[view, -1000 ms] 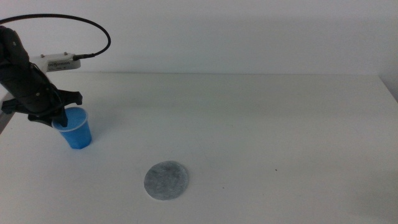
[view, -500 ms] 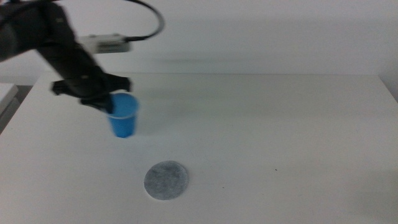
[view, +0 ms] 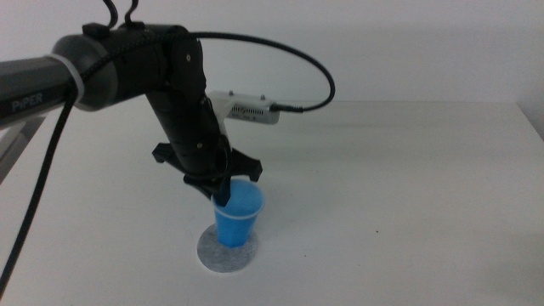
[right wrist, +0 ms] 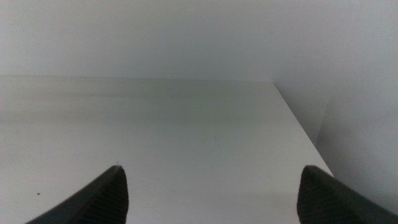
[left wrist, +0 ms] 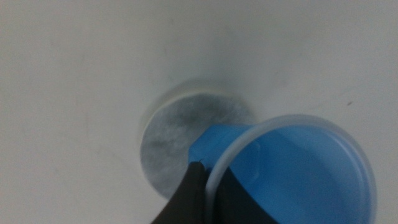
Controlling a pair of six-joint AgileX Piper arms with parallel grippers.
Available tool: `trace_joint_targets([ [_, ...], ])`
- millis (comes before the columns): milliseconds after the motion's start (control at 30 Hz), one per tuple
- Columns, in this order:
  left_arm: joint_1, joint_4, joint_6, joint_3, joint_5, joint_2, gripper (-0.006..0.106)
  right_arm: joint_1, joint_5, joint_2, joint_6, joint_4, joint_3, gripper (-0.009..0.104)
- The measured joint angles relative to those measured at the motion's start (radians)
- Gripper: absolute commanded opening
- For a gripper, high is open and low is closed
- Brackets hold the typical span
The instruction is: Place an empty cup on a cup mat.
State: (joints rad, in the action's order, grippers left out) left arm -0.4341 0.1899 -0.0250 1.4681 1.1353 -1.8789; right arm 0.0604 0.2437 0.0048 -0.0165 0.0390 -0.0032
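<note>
Nearest to us on the white counter (view: pixel 408 170) lies the cup mat (view: pixel 207 252), a flat speckled grey disc. The blue disposable cup (view: pixel 237 215) sits over it, upright or nearly so, base at or just above the mat's far-right part; we cannot tell from the middle view whether it is touching down. The left wrist view shows the same: cup (left wrist: pixel 292 168) over the mat's (left wrist: pixel 168 149) edge region, not centred on it.

Just behind, the left pincer (view: pixel 223 194) is clamped on the cup's rim, one jaw inside the wall and one outside, on the side facing the arm. The wrist view confirms the jaws pinching the thin pale rim.

Handling, as we judge it: empty thin-walled plastic cup, very light, wall flexes easily, rim will dent if squeezed hard. Smooth and tapered, so it can slip or swing under a one-sided rim pinch. The rim grip is workable; light force only. Likely to tip on release if not set flat, and it looks to need a nudge toward the mat's centre.

The right pincer (right wrist: pixel 211 186) waits off to the side, out of the middle view, jaws spread wide with nothing between them, facing the bare counter (right wrist: pixel 186 124) edge.
</note>
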Motion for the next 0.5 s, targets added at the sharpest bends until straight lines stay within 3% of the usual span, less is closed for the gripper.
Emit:
trace_joint_targets([
  [333, -0.001, -0.016, 0.000, -0.092, -0.100, 0.000, -0.001, 0.000, 0.000, 0.000, 0.000, 0.000, 0.000, 0.093],
  [500, -0.001, -0.020, 0.000, -0.094, -0.117, 0.000, 0.009, 0.000, 0.000, 0.000, 0.000, 0.000, 0.000, 0.093],
])
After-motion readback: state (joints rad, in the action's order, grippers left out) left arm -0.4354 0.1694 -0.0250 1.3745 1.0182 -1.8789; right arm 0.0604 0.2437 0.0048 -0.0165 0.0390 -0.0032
